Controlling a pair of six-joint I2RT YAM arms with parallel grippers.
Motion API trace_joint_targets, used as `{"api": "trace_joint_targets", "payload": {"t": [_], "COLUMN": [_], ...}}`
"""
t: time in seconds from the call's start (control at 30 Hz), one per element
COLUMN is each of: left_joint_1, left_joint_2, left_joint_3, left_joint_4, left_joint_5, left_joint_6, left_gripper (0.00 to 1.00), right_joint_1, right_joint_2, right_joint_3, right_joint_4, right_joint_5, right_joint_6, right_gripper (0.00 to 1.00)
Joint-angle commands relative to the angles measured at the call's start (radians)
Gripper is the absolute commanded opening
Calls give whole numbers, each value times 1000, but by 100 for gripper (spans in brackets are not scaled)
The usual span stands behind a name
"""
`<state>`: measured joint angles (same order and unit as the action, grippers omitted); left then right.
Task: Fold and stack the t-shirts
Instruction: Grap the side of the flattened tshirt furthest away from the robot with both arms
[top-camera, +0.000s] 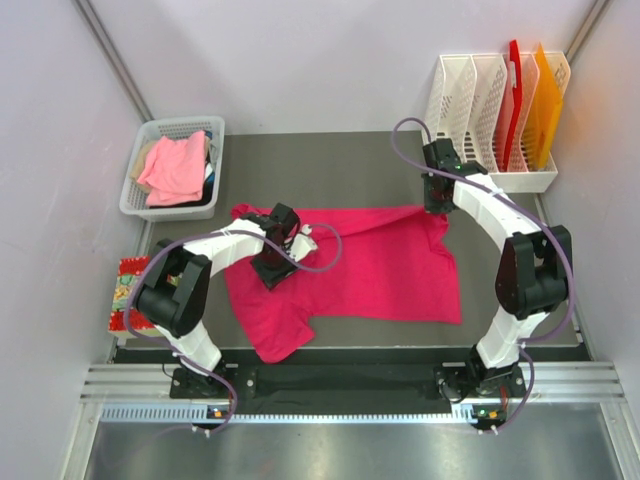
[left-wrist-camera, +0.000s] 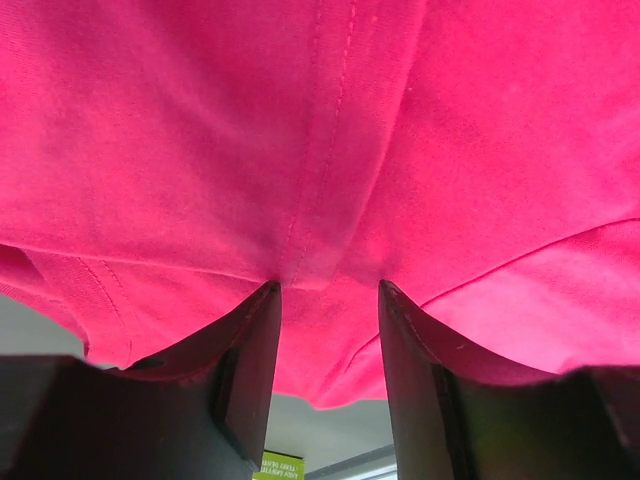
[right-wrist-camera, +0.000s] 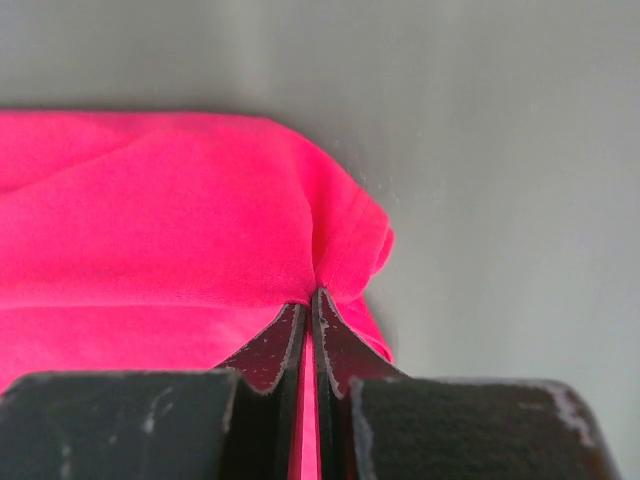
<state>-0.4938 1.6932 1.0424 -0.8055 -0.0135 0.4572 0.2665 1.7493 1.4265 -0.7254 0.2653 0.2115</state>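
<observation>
A white basket (top-camera: 133, 182) stands on the far left of the dark table (top-camera: 330, 165); a salmon-pink shirt (top-camera: 175, 165) lies bunched inside it. The magenta shirt (top-camera: 380, 265) is spread on the table just in front of the basket and to its right, one sleeve trailing toward the near edge. The left gripper (top-camera: 272, 272) hangs over the part of that shirt nearest the basket; in its wrist view its fingers (left-wrist-camera: 262, 340) stand apart, released, the cloth (left-wrist-camera: 200, 130) lying across their tips. The right gripper (top-camera: 437, 203) sits at the shirt's far corner, well away from the basket; it is clenched (right-wrist-camera: 310, 295) on a fold of the magenta cloth (right-wrist-camera: 150, 220).
</observation>
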Motion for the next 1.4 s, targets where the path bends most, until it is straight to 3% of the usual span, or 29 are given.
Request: {"api": "trace_joint_targets", "payload": {"t": [0.0,0.27,0.3,0.43,0.77,0.83,0.87,1.37], "left_joint_1": [-2,0,-2,-2,0,0,0,29], "left_joint_2": [-27,14,14,31,45,46,45,-115], "left_joint_3": [2,22,30,51,56,62,71,387], "left_joint_4": [31,57,58,51,46,42,37,-136], "left_joint_5": [-25,-46,-46,-40,-25,-26,-29,-212], "left_joint_6": [-2,12,12,17,14,15,18,185], "left_gripper": [48,41,34,21,16,11,1,0], "right_joint_1": [11,11,11,11,11,11,11,11], "right_joint_2": [-51,-63,-63,-62,-53,-51,-53,-108], "right_joint_3": [-6,-26,-26,-20,-5,2,2,46], "right_joint_4": [9,15,15,15,12,9,9,-9], "right_joint_5": [-5,-5,-5,-3,-5,-6,-6,18], "right_joint_6": [9,5,6,5,3,2,3,-9], "right_gripper": [0,0,0,0,0,0,0,0]}}
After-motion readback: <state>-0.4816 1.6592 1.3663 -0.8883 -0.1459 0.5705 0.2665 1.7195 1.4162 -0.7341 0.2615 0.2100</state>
